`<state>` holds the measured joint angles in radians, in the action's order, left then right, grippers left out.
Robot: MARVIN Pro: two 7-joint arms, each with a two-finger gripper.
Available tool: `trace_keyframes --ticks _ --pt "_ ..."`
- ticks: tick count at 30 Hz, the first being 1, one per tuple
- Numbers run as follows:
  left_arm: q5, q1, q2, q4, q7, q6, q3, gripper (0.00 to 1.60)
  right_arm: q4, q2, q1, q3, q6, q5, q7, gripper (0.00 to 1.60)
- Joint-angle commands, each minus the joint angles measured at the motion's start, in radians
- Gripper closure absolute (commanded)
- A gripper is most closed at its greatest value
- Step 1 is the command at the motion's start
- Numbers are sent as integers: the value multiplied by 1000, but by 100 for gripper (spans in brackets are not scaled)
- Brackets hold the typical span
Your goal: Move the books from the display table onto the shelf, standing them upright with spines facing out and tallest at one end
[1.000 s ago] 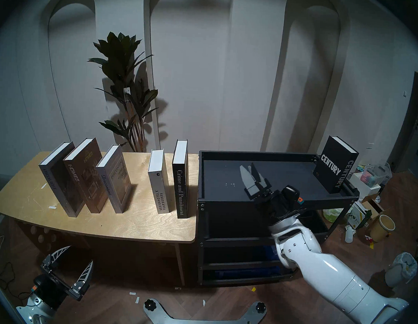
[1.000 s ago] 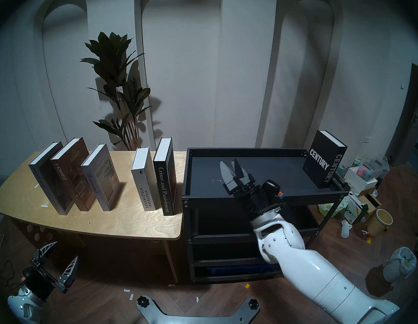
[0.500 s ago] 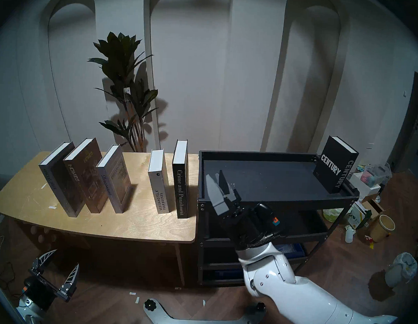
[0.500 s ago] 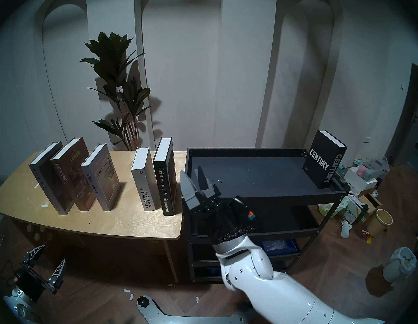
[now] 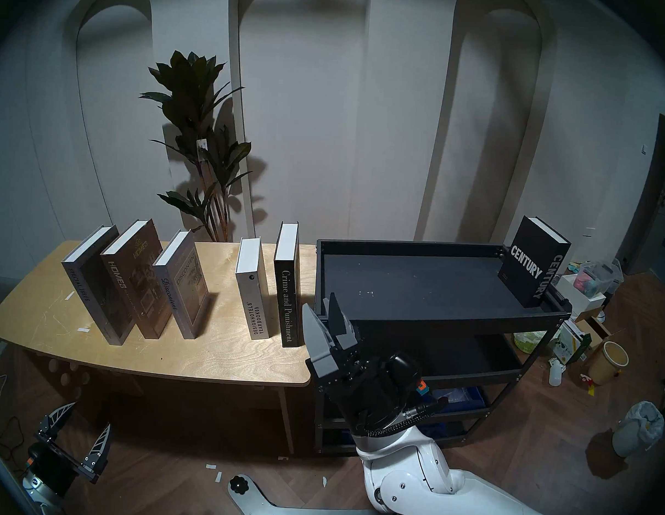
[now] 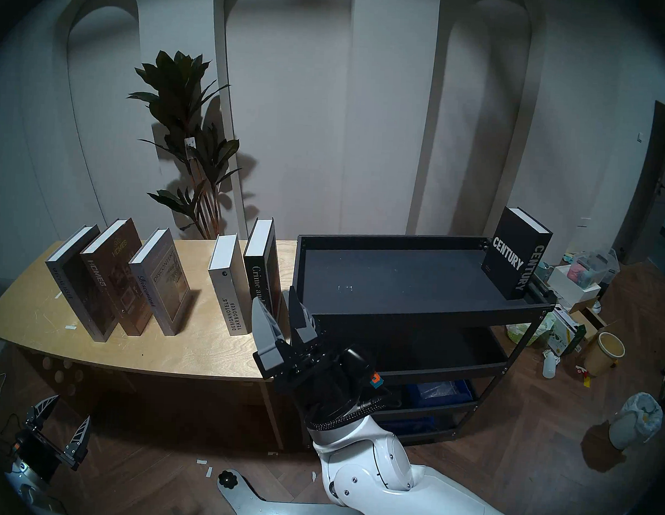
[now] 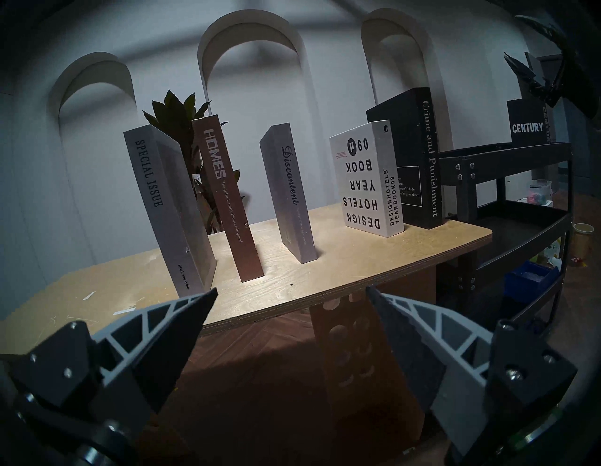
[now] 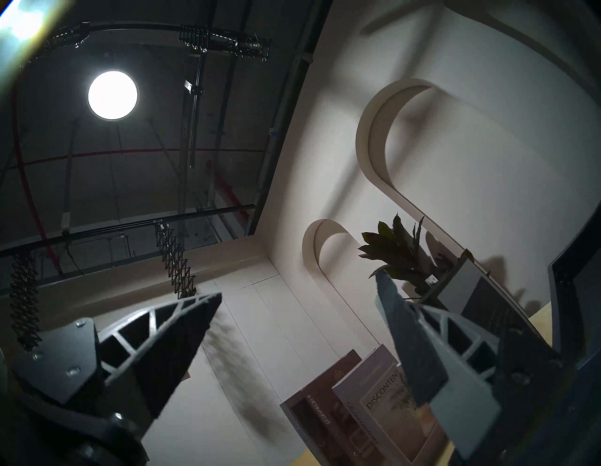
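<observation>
Close: right hand (image 5: 322, 313) open, empty, beside Crime and Punishment (image 5: 287, 310) (upright, unsupported); sideways nudge could topple it.

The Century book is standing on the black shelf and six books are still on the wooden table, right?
Not quite: five books are on the table, not six, as the head view shows. Century does stand on the shelf.
</observation>
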<state>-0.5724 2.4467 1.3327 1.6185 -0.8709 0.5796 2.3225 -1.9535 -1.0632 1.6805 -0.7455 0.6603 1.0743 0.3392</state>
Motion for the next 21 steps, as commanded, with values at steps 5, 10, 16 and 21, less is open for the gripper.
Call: trace_keyframes --ticks 5,10,16,21 --pt "-21 6 -14 3 -23 8 24 0 37 -85 -31 1 45 -106 -101 0" --pt "-28 7 -16 2 -34 8 28 0 70 -118 -55 8 42 -144 -151 0" --pt "-38 7 -18 -1 -52 9 32 0 115 -164 -104 25 37 -213 -217 0" --pt "-46 7 -19 -3 -65 10 35 0 142 -186 -139 50 32 -267 -255 0"
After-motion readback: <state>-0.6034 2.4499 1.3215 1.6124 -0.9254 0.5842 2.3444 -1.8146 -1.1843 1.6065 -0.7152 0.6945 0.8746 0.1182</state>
